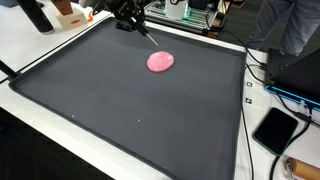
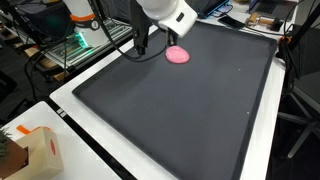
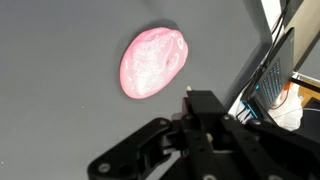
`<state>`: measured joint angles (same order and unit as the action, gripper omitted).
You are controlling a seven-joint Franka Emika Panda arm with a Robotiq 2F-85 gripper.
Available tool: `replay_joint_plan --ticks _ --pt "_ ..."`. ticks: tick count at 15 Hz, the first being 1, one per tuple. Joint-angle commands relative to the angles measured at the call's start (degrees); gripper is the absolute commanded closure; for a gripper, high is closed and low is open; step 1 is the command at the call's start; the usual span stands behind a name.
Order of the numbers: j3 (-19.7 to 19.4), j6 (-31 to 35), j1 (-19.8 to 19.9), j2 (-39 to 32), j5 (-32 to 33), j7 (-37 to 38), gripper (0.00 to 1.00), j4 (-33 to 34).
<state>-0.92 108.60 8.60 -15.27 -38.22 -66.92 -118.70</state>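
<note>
A pink, flattish lump [image 1: 160, 61] lies on a large black mat [image 1: 120, 110] toward its far side. It also shows on the mat [image 2: 180, 120] as a pink lump [image 2: 177, 55], and fills the upper middle of the wrist view [image 3: 152, 62]. My gripper [image 1: 135, 22] hovers low over the mat's edge, a short way from the lump and not touching it. Its black fingers [image 3: 205, 110] look pressed together on a thin pale stick [image 1: 149, 34] that points toward the lump. The same gripper [image 2: 142, 50] points down at the mat.
The mat covers a white table [image 1: 40, 125]. A black phone-like slab [image 1: 275, 130] and cables lie by one side. A cardboard box [image 2: 35, 150] sits at a corner. Shelves with electronics [image 2: 60, 40] and a person [image 1: 290, 25] border the table.
</note>
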Motion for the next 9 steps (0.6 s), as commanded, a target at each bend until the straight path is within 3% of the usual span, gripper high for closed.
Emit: replay_joint_plan --ticks 1,9 --pt "-0.05 -2.67 1.59 -4.21 -3.39 -2.95 0.97 2.42" --pt "0.21 -2.58 2.31 -9.03 -5.06 -2.37 0.97 5.28"
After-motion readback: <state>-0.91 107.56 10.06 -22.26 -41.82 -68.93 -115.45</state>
